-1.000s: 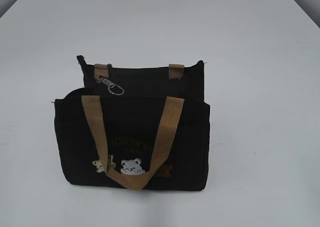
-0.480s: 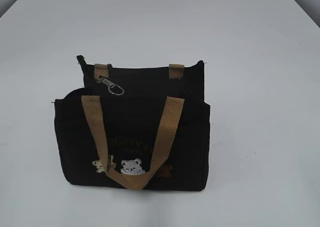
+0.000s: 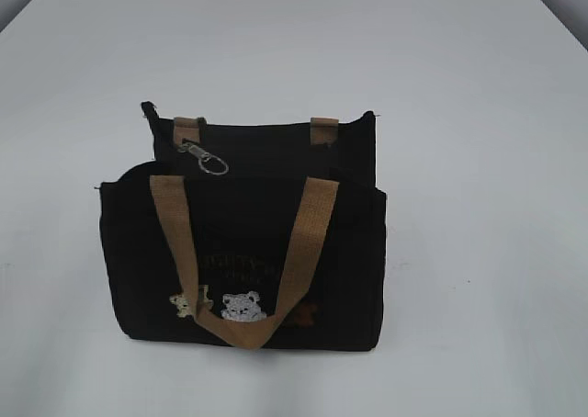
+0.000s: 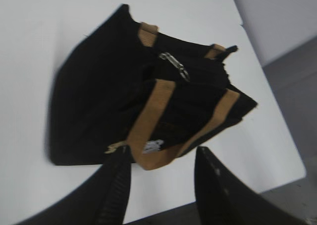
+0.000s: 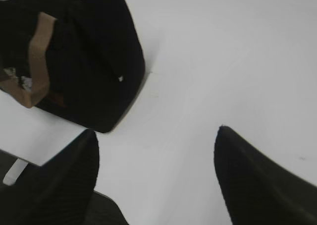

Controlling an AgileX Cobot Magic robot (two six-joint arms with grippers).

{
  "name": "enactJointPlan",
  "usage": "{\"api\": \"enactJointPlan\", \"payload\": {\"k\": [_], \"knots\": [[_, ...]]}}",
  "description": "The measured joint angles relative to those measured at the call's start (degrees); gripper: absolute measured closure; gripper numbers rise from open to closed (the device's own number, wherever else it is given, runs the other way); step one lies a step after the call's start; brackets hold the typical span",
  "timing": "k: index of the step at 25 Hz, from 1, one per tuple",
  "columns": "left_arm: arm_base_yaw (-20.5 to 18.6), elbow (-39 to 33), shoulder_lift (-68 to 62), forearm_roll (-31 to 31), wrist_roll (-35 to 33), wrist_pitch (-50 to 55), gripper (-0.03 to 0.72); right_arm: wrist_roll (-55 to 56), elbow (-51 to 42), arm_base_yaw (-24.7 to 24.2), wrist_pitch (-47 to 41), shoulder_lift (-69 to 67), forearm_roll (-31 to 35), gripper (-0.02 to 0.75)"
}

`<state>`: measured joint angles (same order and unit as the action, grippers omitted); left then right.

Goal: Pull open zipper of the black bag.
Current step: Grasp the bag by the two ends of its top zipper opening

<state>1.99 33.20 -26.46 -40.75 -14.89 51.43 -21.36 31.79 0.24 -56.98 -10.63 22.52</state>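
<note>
The black bag (image 3: 243, 252) stands upright on the white table, its tan handle hanging down over small white bears on the front. The zipper runs along its top, with the silver clip-and-ring pull (image 3: 207, 160) lying near the left end. Neither gripper shows in the exterior view. In the left wrist view the bag (image 4: 99, 96) and pull (image 4: 174, 65) lie beyond my left gripper (image 4: 162, 158), which is open, empty and clear of the bag. My right gripper (image 5: 157, 136) stands wide open over bare table, with the bag (image 5: 94, 61) off to its upper left.
The white table (image 3: 459, 114) stretches around the bag on all sides. Its near edge (image 4: 277, 180) shows in the left wrist view, with grey floor beyond. The same edge (image 5: 29, 158) appears at the lower left of the right wrist view.
</note>
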Motion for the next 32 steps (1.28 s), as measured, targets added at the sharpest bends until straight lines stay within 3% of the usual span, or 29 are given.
{"api": "enactJointPlan", "payload": {"k": [4,7,12,16,24,28,32], "knots": [[0.68,0.4,-11.2,-14.28,-11.12,-0.69,0.278,-10.12,0.3,4.28,3.06,-6.78,5.58,0.178],[0.75,2.36,-21.01,-18.49,-15.85,-1.58,0.242,-15.06,1.71,8.09,3.13,-13.92,8.35,0.178],[1.92,8.93,-34.65,-19.46,-18.64,-2.81,0.251,-18.16,7.38,12.35,3.24,-27.48,11.32,0.178],[5.11,14.9,-45.95,-19.49,-19.95,-2.96,0.299,-22.97,13.56,16.29,3.5,-39.97,12.64,0.178],[9.54,21.45,-61.14,-18.97,-19.81,-6.15,0.316,-27.17,25.77,25.79,6.86,-55.59,12.9,0.178],[10.1,23.13,-62.77,-19.23,-19.68,-7.89,0.426,-28.32,29.6,30.87,9.83,-61.43,13.05,0.178],[10.28,24.01,-62.77,-19.55,-19.59,-7.11,0.64,-30.1,31.53,35.98,13.43,-66.81,13.05,0.194]]}}
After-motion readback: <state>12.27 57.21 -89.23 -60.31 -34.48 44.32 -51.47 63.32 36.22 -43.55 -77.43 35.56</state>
